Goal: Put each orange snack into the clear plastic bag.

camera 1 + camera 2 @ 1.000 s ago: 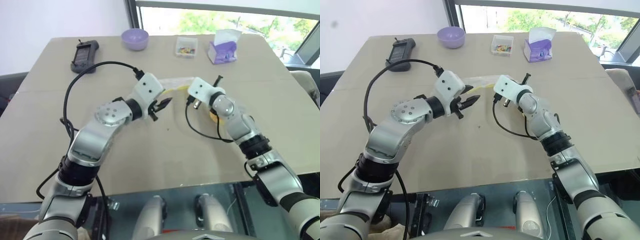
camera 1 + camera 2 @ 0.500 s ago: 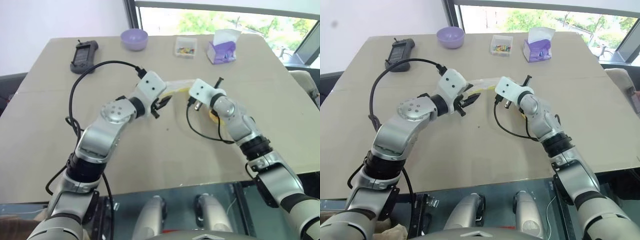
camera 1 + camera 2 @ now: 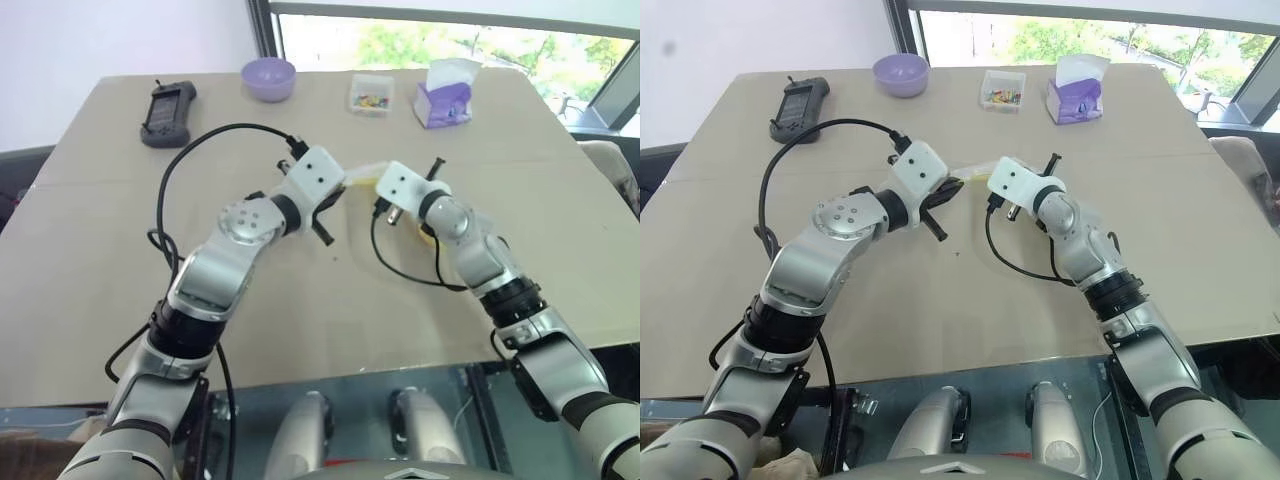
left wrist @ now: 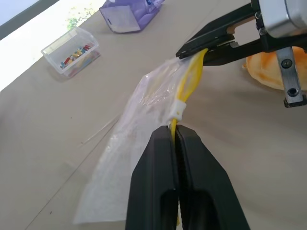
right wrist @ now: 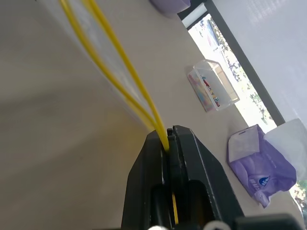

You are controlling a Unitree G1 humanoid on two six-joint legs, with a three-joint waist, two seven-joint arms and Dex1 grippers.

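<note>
Both grippers, left point(image 4: 176, 136) and right point(image 5: 169, 136), pinch bag point(image 4: 139, 139) seal; snack point(image 4: 276, 72) apparently outside, beside bag; insertion pending.

Wide tan table point(image 3: 120, 300), matte and bare across the near half. Along the far edge, left to right: black handheld device point(image 3: 167, 112), lying flat near the far-left corner; lilac bowl point(image 3: 269, 78); small clear box of coloured bits point(image 3: 372, 93); purple tissue pack point(image 3: 445, 100) with white tissue poking up. Toward the middle, slightly right: orange snack point(image 4: 274, 69), resting directly on the tabletop. Just left of it, clear plastic bag point(image 4: 129, 143), lower end trailing on the surface, yellow-sealed edge lifted off it.
</note>
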